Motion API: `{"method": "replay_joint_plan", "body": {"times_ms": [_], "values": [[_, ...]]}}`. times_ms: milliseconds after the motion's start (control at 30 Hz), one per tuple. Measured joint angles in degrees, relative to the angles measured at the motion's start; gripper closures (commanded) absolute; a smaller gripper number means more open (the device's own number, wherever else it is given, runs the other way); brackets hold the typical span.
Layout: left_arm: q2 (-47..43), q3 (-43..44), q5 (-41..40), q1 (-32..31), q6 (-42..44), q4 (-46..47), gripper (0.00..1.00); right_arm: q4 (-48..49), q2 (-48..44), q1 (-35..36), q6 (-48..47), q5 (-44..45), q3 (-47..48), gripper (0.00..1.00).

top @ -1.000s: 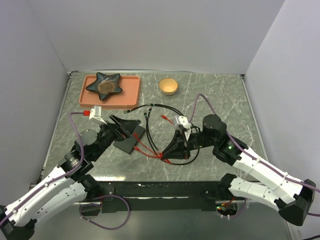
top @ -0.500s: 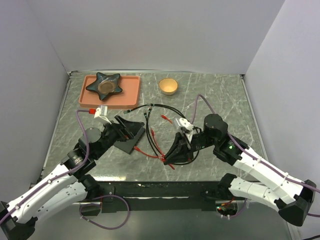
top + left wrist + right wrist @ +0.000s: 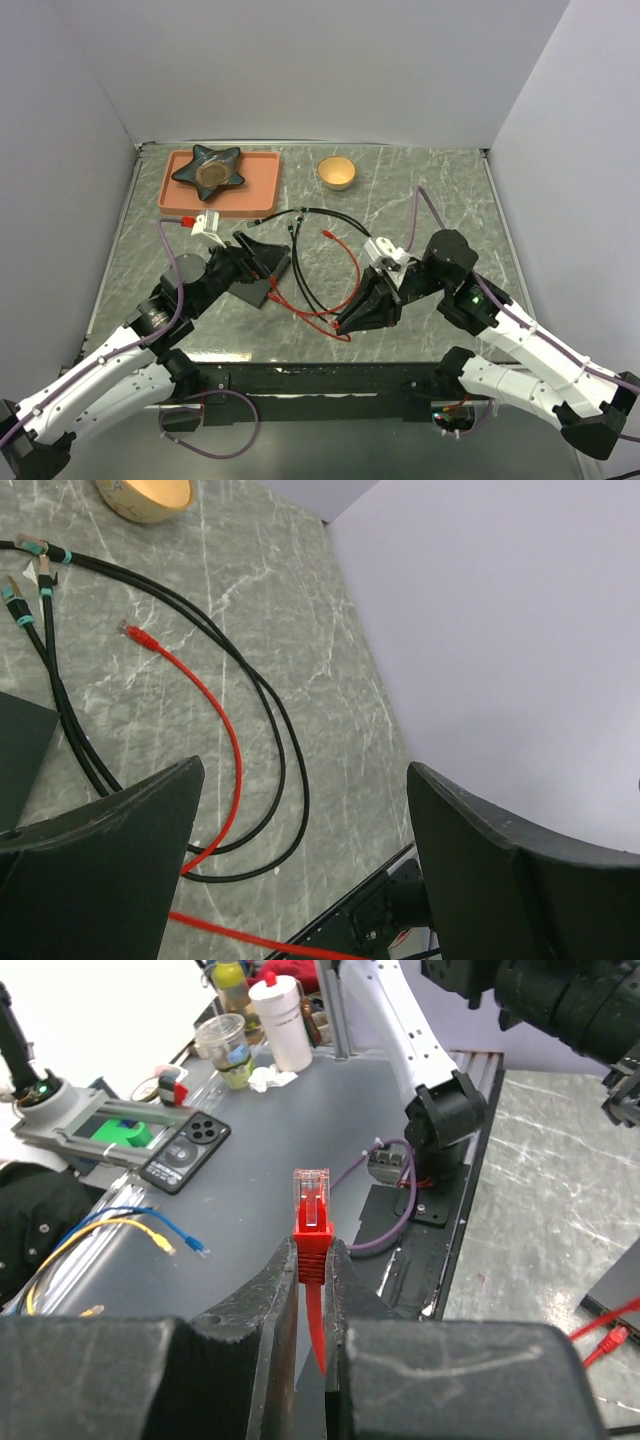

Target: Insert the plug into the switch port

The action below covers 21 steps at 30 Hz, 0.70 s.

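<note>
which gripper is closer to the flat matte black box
Left. The left gripper hovers over the black box; the right gripper sits off to its right, gripping the red plug.

The clear, red-booted plug (image 3: 311,1192) lies level, pinched by the right pincer (image 3: 310,1260); the flat black switch (image 3: 250,292) lies on the counter (image 3: 450,200).

Left arm (image 3: 95,375), right arm (image 3: 520,345): white shells, black joints. Purple cable (image 3: 412,215) along each. Black wedge fingers (image 3: 100,870). Green LED (image 3: 470,297) on right.

Left gripper (image 3: 305,770) is spread wide, its arm stretched forward. Right gripper (image 3: 312,1260) pinches the plug (image 3: 311,1192), fingers pointing toward the near edge.
</note>
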Motion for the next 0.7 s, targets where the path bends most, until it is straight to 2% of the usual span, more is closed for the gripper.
{"method": "replay_joint_plan", "body": {"times_ms": [167, 500, 700], "values": [[0.5, 0.0, -0.1, 0.0, 0.1, -0.4, 0.12, -4.8, 0.3, 0.0, -1.9, 6.7, 1.0, 1.0], [0.3, 0.0, -0.6, 0.0, 0.1, -1.8, 0.12, -17.7, -0.7, 0.5, -5.5, 42.7, 7.7, 1.0], [1.0, 0.0, -1.4, 0.0, 0.0, -1.7, 0.12, -21.6, 1.4, 2.5, -7.0, 54.6, 7.7, 1.0]]}}
